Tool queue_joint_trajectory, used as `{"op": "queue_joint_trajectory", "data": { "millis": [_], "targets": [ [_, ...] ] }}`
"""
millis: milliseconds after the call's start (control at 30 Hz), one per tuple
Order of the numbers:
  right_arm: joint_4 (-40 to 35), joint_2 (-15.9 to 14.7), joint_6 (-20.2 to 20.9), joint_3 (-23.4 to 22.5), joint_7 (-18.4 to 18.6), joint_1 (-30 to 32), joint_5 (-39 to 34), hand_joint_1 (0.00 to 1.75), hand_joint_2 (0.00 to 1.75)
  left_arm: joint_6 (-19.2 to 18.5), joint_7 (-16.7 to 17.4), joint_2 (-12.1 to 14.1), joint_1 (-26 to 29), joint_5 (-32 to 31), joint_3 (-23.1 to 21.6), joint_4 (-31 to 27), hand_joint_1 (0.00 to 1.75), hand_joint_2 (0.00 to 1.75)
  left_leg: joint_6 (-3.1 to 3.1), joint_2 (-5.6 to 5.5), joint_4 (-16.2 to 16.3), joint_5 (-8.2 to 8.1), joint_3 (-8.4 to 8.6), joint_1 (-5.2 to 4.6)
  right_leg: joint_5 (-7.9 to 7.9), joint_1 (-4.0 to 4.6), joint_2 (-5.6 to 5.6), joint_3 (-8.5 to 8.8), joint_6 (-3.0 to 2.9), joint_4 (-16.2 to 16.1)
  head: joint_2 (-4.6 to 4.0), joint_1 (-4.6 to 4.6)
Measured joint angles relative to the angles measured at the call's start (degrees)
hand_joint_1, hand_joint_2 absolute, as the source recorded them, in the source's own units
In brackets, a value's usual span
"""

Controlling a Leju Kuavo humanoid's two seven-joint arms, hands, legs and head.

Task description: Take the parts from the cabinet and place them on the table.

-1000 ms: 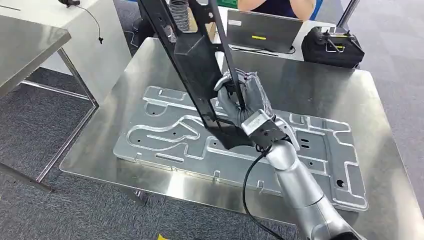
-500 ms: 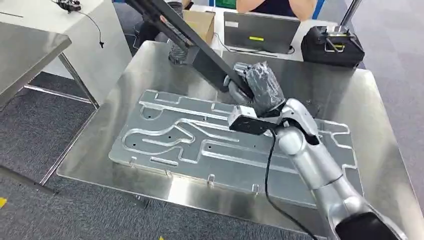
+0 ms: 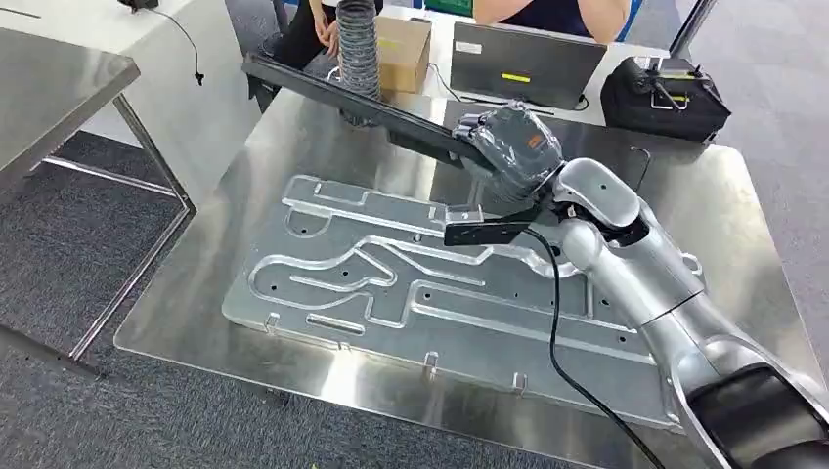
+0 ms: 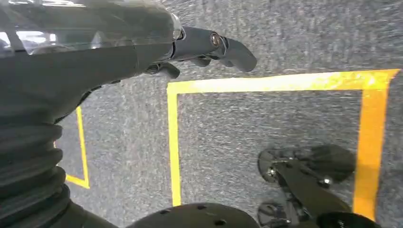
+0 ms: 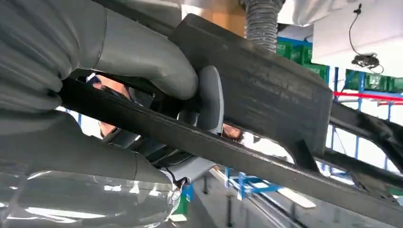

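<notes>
The right hand (image 3: 513, 147) grips one end of the long black part (image 3: 362, 103), fingers (image 5: 209, 102) wrapped around it, holding it above the far side of the steel bench (image 3: 723, 225); the grey plate (image 3: 430, 303) lies flat below; the left hand (image 4: 199, 45) hangs over the floor, fingers loosely apart, holding nothing

Counted items on and around the steel tables

One long black frame part (image 3: 362, 103), one embossed grey metal plate (image 3: 391, 283), one grey laptop (image 3: 528, 63), one cardboard box (image 3: 403, 51), one black bag (image 3: 665, 96) and two steel tables (image 3: 723, 195) (image 3: 49, 88) are seen.
</notes>
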Motion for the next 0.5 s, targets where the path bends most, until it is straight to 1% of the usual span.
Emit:
{"op": "queue_joint_trajectory", "data": {
  "millis": [33,67,100,133,167,200,233,267,300,333,400,433,467,500],
  "targets": [
    [0.5,-0.3,-0.2,0.6,0.0,-0.1,0.2,1.73,1.75,0.0,0.0,0.0,0.0,0.0,0.0,0.0,0.0,1.75,0.15,0.01,0.0,-0.11,0.04,-0.01,-1.96,-0.08,-0.01,-2.7,0.2,5.0,0.0,0.0],
    [1.0,-0.5,-0.2,1.2,0.0,-0.1,0.3,1.73,1.75,0.0,0.0,0.0,0.0,0.0,0.0,0.0,0.0,1.75,0.23,0.01,0.0,-0.17,0.08,-0.01,-3.11,-0.12,-0.01,-5.01,0.32,9.1,0.0,0.0],
    [1.4,-0.7,-0.2,1.7,0.0,-0.1,0.4,1.73,1.75,0.0,0.0,0.0,0.0,0.0,0.0,0.0,0.0,1.75,0.27,-0.02,0.0,-0.26,0.18,-0.01,-2.76,-0.2,-0.01,-6.36,0.34,10.8,0.0,0.0],
    [1.9,-0.9,-0.2,2.3,0.0,-0.1,0.5,1.73,1.75,0.0,0.0,0.0,0.1,0.0,0.0,0.0,0.0,1.75,0.24,-0.07,0.0,-0.36,0.36,-0.01,-0.99,-0.27,-0.01,-6.23,0.29,9.5,0.0,0.0],
    [2.2,-1.1,-0.3,2.6,0.0,-0.2,0.8,1.73,1.75,-0.1,0.0,0.0,0.1,0.0,0.0,0.0,0.0,1.75,0.15,-0.15,0.0,-0.49,0.59,-0.01,1.81,-0.31,-0.01,-4.74,0.12,5.7,0.0,0.0],
    [2.5,-1.2,-0.4,3.0,0.0,-0.5,1.4,1.73,1.75,-0.1,-0.2,0.0,0.1,0.0,0.0,0.0,0.0,1.75,-0.03,-0.19,0.0,-0.64,0.91,-0.01,4.96,-0.3,-0.01,-2.42,-0.17,0.2,0.0,0.0],
    [2.9,-1.3,-0.6,3.5,0.0,-1.0,2.1,1.73,1.75,-0.1,-0.8,0.0,0.0,0.0,0.0,0.0,0.0,1.75,-0.25,-0.2,0.0,-0.79,1.18,-0.03,7.53,-0.25,-0.03,-0.2,-0.49,-4.9,0.0,0.0],
    [3.4,-1.3,-1.3,4.0,0.0,-1.4,2.5,1.73,1.75,-0.1,-1.4,0.0,0.0,0.0,0.0,0.0,0.0,1.75,-0.49,-0.2,0.0,-0.92,1.17,-0.23,7.07,0.15,0.0,0.97,-0.72,-7.0,0.0,0.0],
    [4.0,-1.3,-2.0,4.5,0.0,-1.6,2.7,1.73,1.75,0.1,-1.7,0.0,-0.1,-0.1,0.0,0.0,0.0,1.75,-0.73,-0.18,0.1,-0.97,1.04,-0.29,7.06,0.36,0.07,1.01,-0.91,-8.0,0.0,0.0],
    [4.7,-1.3,-2.5,5.1,-0.1,-1.7,2.8,1.73,1.75,0.2,-1.9,-0.1,0.0,-0.1,0.0,0.0,0.0,1.75,-0.98,-0.16,-0.1,-0.93,1.1,-0.22,7.0,0.5,0.08,0.97,-1.03,-7.9,0.0,0.0],
    [6.2,-1.3,-3.1,6.1,-0.8,-1.7,2.8,1.73,1.75,0.4,-2.3,-0.1,0.0,-0.2,0.0,0.0,0.0,1.75,-1.67,-0.12,-0.5,-0.92,1.39,-0.14,7.08,0.51,0.16,1.07,-1.68,-8.1,0.0,0.0],
    [7.0,-1.3,-3.3,6.8,-1.1,-1.8,2.8,1.73,1.75,0.6,-2.3,0.0,-0.1,-0.2,0.0,0.0,0.0,1.75,-1.95,-0.04,0.0,-1.47,1.18,-0.12,7.41,-0.17,-0.05,1.57,-2.13,-8.7,0.0,0.0],
    [7.7,-1.3,-3.5,7.3,-1.4,-1.9,2.7,1.73,1.75,0.7,-2.5,0.0,-0.1,-0.1,0.0,0.0,0.0,1.75,-2.23,0.08,1.8,-2.66,0.49,-0.22,7.44,-0.09,-0.03,1.76,-2.45,-8.9,0.0,-0.02],
    [8.5,-1.2,-3.8,8.0,-1.5,-2.1,2.6,1.73,1.75,0.9,-2.5,0.0,0.0,-0.1,0.0,0.0,0.0,1.75,-2.39,0.08,5.7,-4.84,-1.21,-0.15,7.36,-0.04,-0.09,1.78,-2.91,-8.9,0.0,0.0]
  ]
}}
